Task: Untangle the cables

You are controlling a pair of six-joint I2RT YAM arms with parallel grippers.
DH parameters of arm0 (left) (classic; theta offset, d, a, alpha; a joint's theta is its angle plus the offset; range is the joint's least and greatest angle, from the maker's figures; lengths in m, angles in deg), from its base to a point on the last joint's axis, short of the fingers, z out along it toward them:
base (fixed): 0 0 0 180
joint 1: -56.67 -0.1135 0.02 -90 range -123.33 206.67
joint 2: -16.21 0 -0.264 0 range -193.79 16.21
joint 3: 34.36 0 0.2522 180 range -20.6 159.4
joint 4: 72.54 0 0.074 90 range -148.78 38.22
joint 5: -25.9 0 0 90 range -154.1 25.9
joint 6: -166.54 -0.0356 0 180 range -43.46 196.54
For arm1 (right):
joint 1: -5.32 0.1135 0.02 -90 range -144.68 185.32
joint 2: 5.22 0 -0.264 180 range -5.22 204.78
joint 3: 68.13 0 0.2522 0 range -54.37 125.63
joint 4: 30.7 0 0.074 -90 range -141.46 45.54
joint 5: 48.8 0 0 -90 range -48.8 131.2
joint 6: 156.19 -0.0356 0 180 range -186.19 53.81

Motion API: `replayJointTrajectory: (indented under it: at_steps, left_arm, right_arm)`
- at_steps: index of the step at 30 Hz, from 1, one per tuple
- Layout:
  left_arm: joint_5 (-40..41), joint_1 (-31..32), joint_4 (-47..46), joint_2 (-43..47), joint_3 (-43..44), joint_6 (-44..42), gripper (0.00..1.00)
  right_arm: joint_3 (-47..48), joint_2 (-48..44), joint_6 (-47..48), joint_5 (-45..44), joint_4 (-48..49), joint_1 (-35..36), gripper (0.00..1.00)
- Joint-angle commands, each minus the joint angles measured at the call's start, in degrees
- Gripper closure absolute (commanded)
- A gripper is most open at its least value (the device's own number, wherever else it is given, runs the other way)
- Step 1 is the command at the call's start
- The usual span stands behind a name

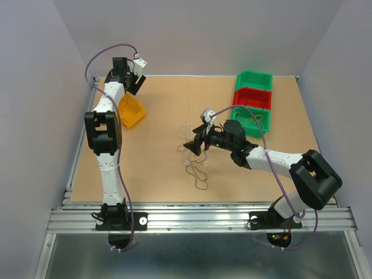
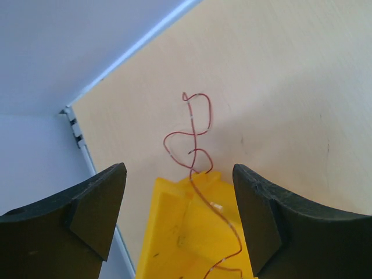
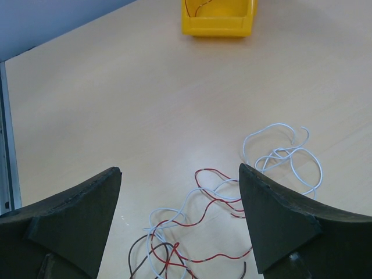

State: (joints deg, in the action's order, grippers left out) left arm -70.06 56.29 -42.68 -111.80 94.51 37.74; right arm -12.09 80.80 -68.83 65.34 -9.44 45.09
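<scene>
Cables: a loose tangle of hair-thin white, red and dark brown wires lies near the middle of the table, spread flat in curly loops.
Cables and right gripper: the tangle sits directly below the right gripper. From the wrist view its strands run between the two fingers. A white loop spreads to the far side, and thin dark loops trail to the near side.
Right gripper: the jaws stand wide apart above the wires and hold nothing. Whether the fingertips touch a strand cannot be told.
Lone red wire: one reddish strand lies curled on the table at the far left, and its end runs over the rim into the yellow bin.
Left gripper: it hangs above that bin and the strand, with the jaws wide apart, gripping nothing and apart from the wire.
Far right: two green bins and a red bin stand in a row.
</scene>
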Motion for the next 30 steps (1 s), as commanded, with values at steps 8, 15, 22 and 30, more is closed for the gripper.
replayJointTrajectory:
  at_steps: [8, 15, 22, 30]
  left_arm:
    - [16.6, 3.3, 6.8, -12.7, 15.2, 2.3, 0.12]
    - [18.7, 3.4, 7.5, -17.4, 19.1, 3.5, 0.58]
    - [16.2, 4.4, 0.7, -10.8, 12.3, 3.1, 1.00]
    - [3.8, 4.2, -6.2, 2.1, 3.7, 7.0, 1.00]
  right_arm:
    - [3.2, 0.4, -0.2, 0.4, 3.3, 0.0, 0.13]
    - [3.0, 0.0, -0.3, 0.8, 3.4, 0.0, 0.13]
    - [2.9, -0.1, -0.4, 1.1, 3.6, 0.0, 0.13]
    - [2.7, -0.5, -0.7, 1.5, 3.9, 0.0, 0.14]
